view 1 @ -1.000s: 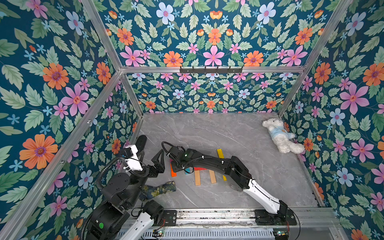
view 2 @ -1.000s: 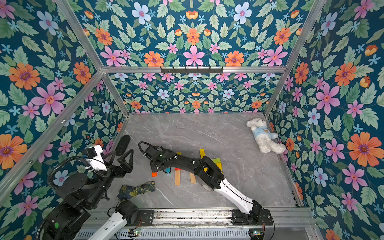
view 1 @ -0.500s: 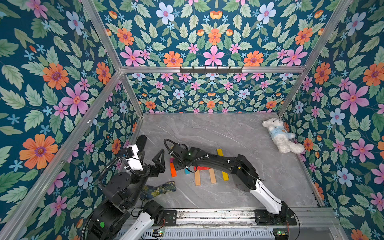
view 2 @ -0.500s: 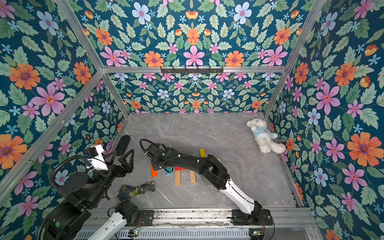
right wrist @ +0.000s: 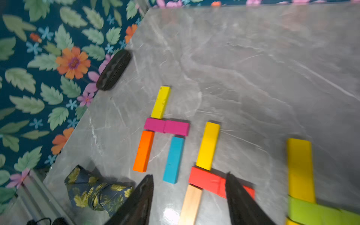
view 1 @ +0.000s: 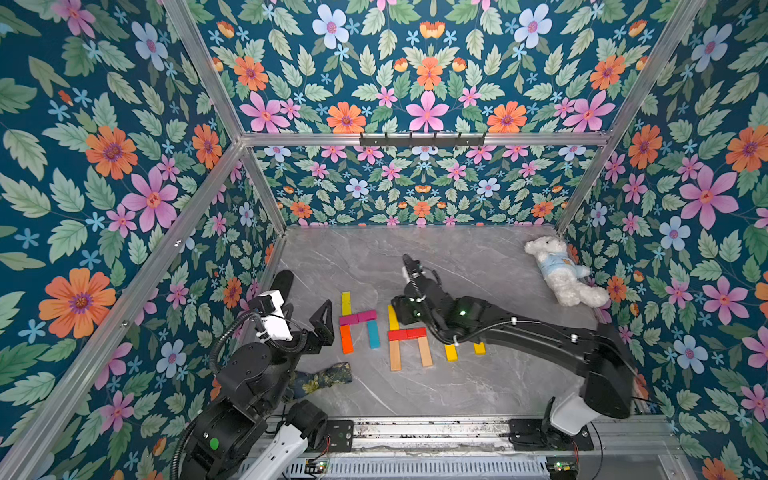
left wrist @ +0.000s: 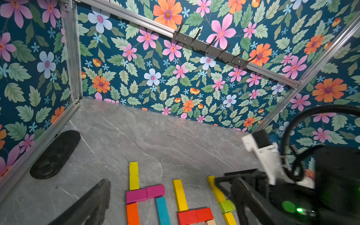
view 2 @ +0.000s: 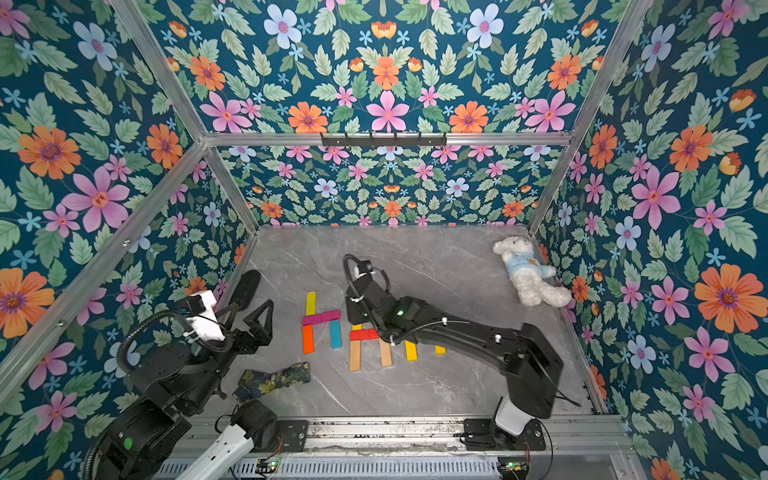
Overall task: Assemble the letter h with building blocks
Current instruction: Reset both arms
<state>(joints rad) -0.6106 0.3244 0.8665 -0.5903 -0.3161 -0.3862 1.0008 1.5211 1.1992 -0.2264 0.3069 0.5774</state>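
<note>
Three h-shaped groups of building blocks lie flat on the glossy, grey-veined surface, low in the middle of both top views. All are small wooden bars with square-cut ends.

The leftmost group has a lime-yellow bar as its stem and two short magenta pieces end to end as the crossbar. An orange bar and a blue bar form its legs. Beside it, a yellow bar meets two short red pieces, with two plain wood bars below. The third group sits mostly under the right arm. In the right wrist view its long yellow bar touches a lime piece, and two yellow leg ends show in a top view.

The right jaws are spread and pinch nothing. Their dark tapered fingers stand apart over the red pieces, though that view is blurred. The left jaws, on the left arm at the lower left, gape wide and empty, near the leftmost group without touching it.

Bare surface fills the upper half up to the floral back wall. A white plush bear lies at the right edge and a matte black oval pad at the left edge. A folded leaf-print cloth lies below the leftmost group.
</note>
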